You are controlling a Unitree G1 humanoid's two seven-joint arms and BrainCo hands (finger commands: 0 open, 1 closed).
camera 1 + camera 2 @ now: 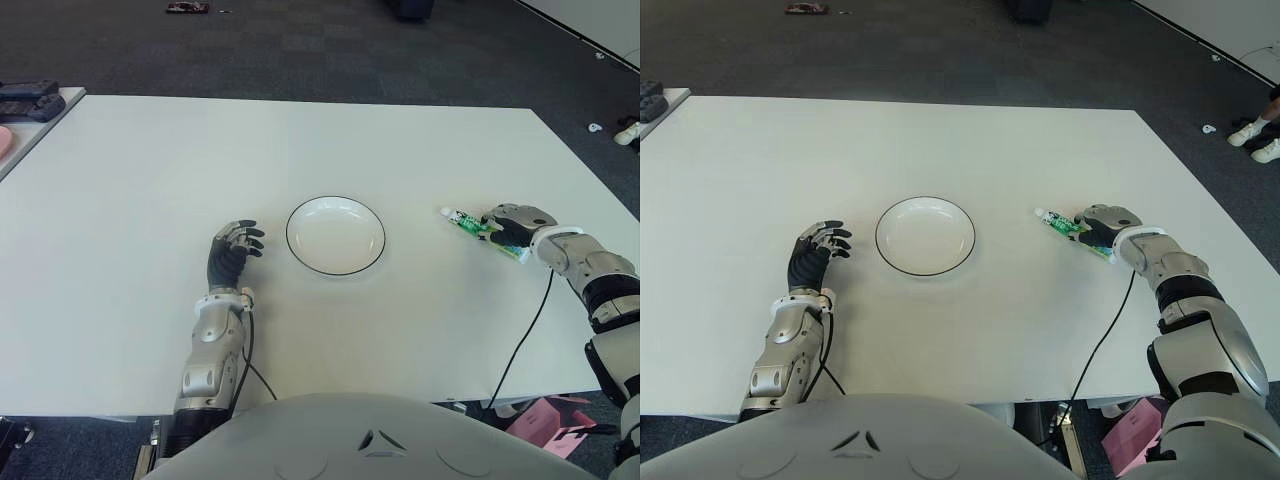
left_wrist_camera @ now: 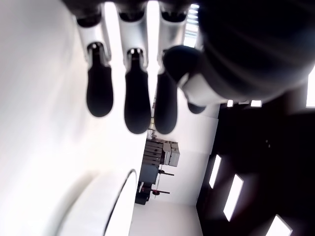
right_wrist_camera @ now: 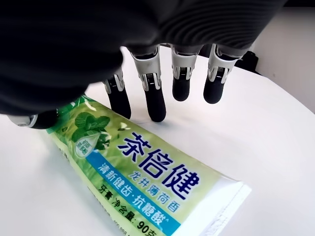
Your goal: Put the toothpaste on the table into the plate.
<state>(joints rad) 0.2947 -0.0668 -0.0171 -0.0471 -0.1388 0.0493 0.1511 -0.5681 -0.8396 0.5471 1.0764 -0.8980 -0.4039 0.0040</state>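
The toothpaste (image 1: 462,220) is a green and white tube with a white cap, lying flat on the white table (image 1: 300,140) to the right of the plate. My right hand (image 1: 510,225) is over the tube's rear half. In the right wrist view its fingers (image 3: 155,105) reach out past the tube (image 3: 147,177) and are not curled round it, and the thumb sits beside the tube. The plate (image 1: 335,199) is white with a dark rim, empty, at the table's middle. My left hand (image 1: 235,248) shows idle just left of the plate, fingers partly curled.
A black cable (image 1: 525,335) runs from my right wrist over the table's front edge. Dark items (image 1: 30,100) lie on a side table at the far left. Shoes (image 1: 628,130) are on the floor at the right.
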